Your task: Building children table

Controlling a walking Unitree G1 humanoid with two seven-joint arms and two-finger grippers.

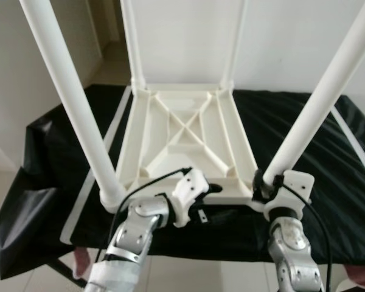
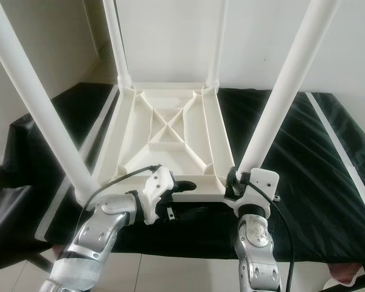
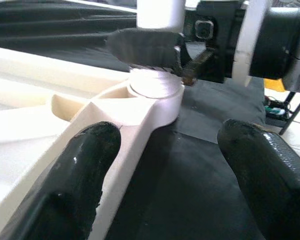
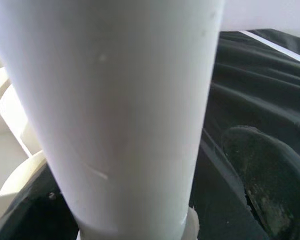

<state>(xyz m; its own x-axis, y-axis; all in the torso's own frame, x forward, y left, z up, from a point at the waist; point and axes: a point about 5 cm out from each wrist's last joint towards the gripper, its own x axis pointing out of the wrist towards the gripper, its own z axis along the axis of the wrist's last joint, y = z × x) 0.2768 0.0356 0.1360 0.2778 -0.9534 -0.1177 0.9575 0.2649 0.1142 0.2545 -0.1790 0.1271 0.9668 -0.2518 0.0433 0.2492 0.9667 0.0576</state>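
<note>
The children's table top (image 1: 188, 137) lies upside down on the black-draped surface (image 1: 304, 152), ribbed underside up, its long axis running from 6 o'clock near you to 12 o'clock at the wall. All four legs stand in their corner sockets and point straight up: the two far legs at 11 and 1 o'clock, the near left leg (image 1: 73, 103) at 8 o'clock, and the near right leg (image 1: 319, 100) at 4 o'clock. In the eye views the two near legs seem to splay outward toward the top, which may be the lens rather than a true tilt.

Your right gripper (image 1: 269, 182) is at the base of the near right leg, just above its socket. In the right wrist view the leg (image 4: 120, 110) stands close against the camera with one finger (image 4: 270, 185) off to its side; black cloth shows between the two, so the fingers are not closed on the leg.

Your left gripper (image 3: 170, 175) is at the near edge of the table top, at 6 o'clock, pointing across toward that same corner socket (image 3: 152, 92). Its fingers (image 3: 70, 185) are spread apart and hold nothing; one sits over the white rim, the other over the black cloth.

The coming move turns on the right leg's upright axis against its socket: any push or twist should go straight down that axis. The right arm is already beside it, the left is nearer the rim and can steady the top.
</note>
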